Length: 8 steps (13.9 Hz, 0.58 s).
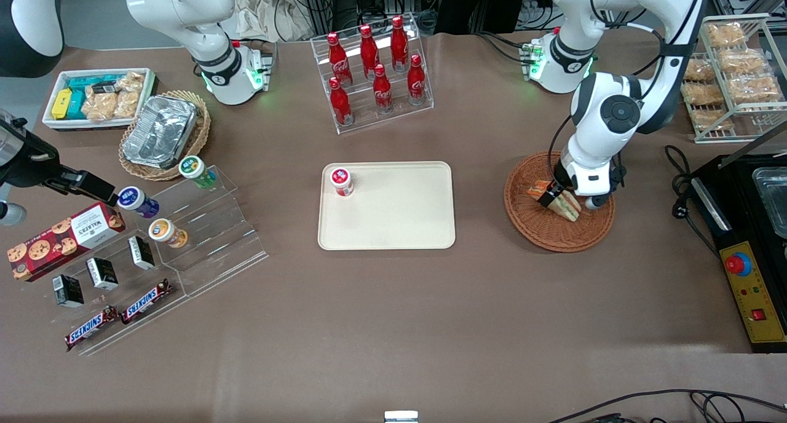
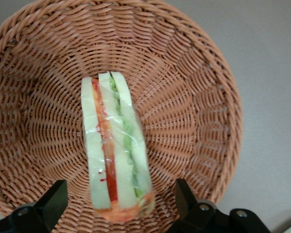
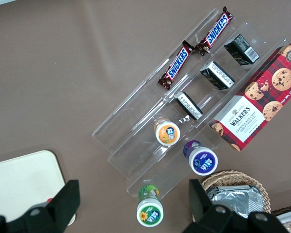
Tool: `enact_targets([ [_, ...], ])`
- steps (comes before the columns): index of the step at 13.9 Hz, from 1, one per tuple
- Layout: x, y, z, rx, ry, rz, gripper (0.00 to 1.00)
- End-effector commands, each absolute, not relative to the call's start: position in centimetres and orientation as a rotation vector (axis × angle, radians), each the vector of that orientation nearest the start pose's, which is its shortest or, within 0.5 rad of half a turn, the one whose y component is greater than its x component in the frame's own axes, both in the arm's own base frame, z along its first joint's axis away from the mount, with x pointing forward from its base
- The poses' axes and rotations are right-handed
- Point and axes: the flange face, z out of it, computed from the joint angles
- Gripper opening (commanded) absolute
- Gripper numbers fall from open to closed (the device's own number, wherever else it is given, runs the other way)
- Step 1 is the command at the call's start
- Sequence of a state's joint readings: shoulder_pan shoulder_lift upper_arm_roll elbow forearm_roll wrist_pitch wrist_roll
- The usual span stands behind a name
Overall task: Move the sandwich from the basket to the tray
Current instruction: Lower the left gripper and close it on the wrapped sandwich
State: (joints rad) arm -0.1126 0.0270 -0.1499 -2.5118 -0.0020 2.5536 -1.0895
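Hand (image 2: pixel 119 204) spread wide, fingers (image 2: pixel 51 201) straddling the sandwich (image 2: pixel 115 160) without touching — sandwich lies in the basket (image 2: pixel 194 97), long axis 12-to-6, filling edge facing the wrist camera.

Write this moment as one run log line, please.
phase: pre-grasp | gripper: open, fingers either side of sandwich | sandwich: in basket | tray: no sandwich yet

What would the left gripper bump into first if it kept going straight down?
Probably the plastic-wrapped triangular white-bread sandwich, lying between the open left gripper's fingers, with the round reddish-brown wicker basket underneath.
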Motion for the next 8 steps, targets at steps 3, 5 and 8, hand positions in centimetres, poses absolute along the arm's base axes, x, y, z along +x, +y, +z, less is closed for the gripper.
enact_targets([
  [3,45.6,-12.1,26.0,-2.896,-1.287,-0.068,0.95],
  [5,45.8,-11.7,25.9,-2.897,-1.303,-0.081,0.89],
  [8,46.6,-10.8,26.3,-2.886,-1.34,-0.098,0.8],
])
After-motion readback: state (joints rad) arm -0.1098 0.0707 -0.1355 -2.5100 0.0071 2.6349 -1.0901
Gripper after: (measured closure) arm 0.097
